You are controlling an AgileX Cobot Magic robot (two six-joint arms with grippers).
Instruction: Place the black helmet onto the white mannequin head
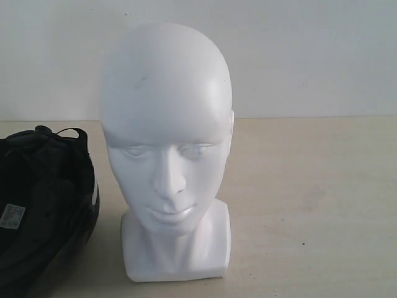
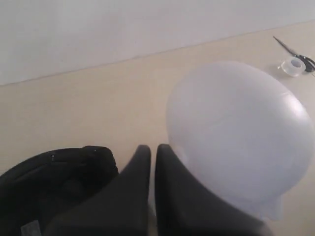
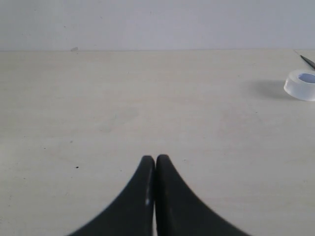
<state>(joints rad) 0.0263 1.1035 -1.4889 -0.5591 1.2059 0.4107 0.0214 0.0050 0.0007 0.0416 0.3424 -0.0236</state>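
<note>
The white mannequin head [image 1: 166, 143] stands upright on its blocky base in the middle of the exterior view, bare, face toward the camera. The black helmet [image 1: 43, 205] lies on the table at its left, opening up, padded lining and straps showing. In the left wrist view my left gripper [image 2: 152, 147] is shut and empty, hovering between the helmet [image 2: 54, 182] and the mannequin head [image 2: 236, 132]. My right gripper [image 3: 155, 158] is shut with nothing in it, over bare tabletop; neither task object shows in its view. No gripper appears in the exterior view.
A clear tape roll [image 3: 301, 84] and a pair of scissors [image 2: 295, 51] lie on the light wooden table [image 1: 310, 205] beyond the head. A white wall [image 1: 298, 56] backs the table.
</note>
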